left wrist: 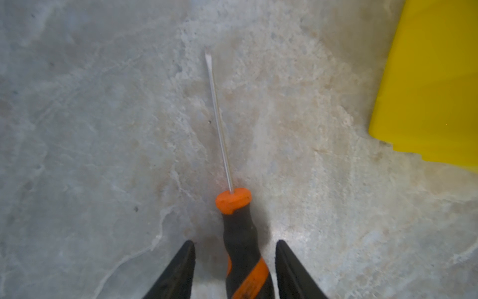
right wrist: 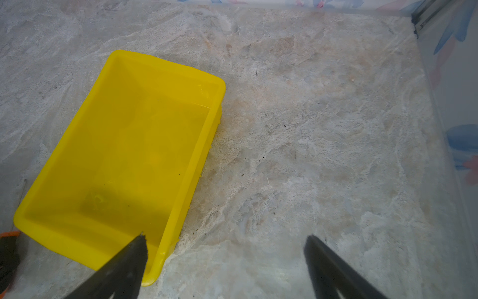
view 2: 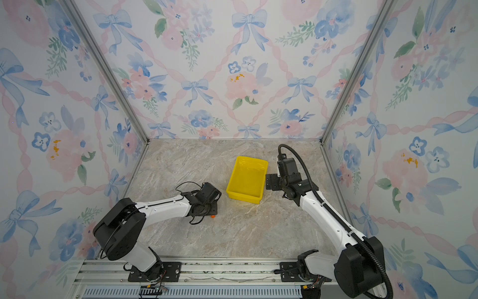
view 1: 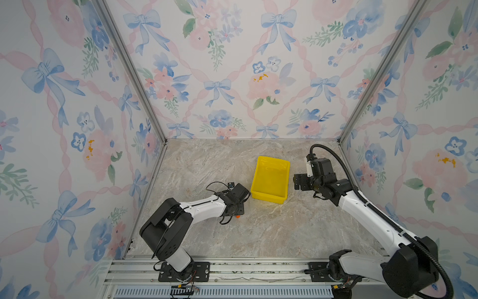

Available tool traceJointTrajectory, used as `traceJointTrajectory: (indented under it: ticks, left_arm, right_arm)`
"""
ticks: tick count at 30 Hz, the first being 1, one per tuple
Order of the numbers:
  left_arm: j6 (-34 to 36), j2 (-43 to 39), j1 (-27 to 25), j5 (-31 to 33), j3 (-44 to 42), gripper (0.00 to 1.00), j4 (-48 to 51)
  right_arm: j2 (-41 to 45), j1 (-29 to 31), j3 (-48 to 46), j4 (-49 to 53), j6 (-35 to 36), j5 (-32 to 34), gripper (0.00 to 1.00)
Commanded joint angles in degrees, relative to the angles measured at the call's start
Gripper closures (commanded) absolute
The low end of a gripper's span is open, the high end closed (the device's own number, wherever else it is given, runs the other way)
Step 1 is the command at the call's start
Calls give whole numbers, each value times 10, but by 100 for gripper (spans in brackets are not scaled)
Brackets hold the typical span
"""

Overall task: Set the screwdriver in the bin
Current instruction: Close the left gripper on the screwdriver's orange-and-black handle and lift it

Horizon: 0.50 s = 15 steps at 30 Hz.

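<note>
Nearest the camera, a metal rail [view 1: 232, 271] is running along the front edge of the table [view 1: 258, 233], and both arms are rising from it.

A little farther in, on the left, the left hand [view 1: 234, 207] is pointing down at the marbled surface. Under it the screwdriver [view 1: 237, 216] is showing in both top views only as a small orange spot at the hand's near edge. The left wrist view is showing it whole: the screwdriver [left wrist: 234, 202] is lying flat on the table, outside the bin, with its thin shaft pointing away from the hand. The left hand [left wrist: 235, 242] is straddling the orange-and-black handle. Its jaws are standing fairly narrow, with a strip of bare table showing on each side of the handle, so they are not gripping it.

Beyond that, near the middle of the table, the yellow bin [view 1: 269, 198] is sitting upright with nothing inside. It is near the left hand, farther back and to the right, and one corner of the bin [left wrist: 426, 90] is showing in the left wrist view, apart from the shaft.

Just beside the bin on its right, the right hand [view 1: 298, 182] is hovering, holding nothing. In the right wrist view the right hand [right wrist: 225, 248] is spread wide, one finger overlapping the corner of the bin [right wrist: 196, 160] and the other standing over bare table.

Farthest back, floral wallpaper panels [view 1: 232, 77] are enclosing the table.
</note>
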<state>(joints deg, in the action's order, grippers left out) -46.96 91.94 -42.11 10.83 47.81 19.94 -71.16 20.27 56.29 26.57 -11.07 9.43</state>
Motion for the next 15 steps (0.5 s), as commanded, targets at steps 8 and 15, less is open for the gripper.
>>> traceJointTrajectory:
  ticks: [8,15]
  left_arm:
    - [10,18,-5,18,32,75,43]
    - [57,14,4,27,83,90,48]
  right_arm:
    - [13,-34,-18,-9,-4,7,3]
    - [-2,-44,-14,-23,-6,4,3]
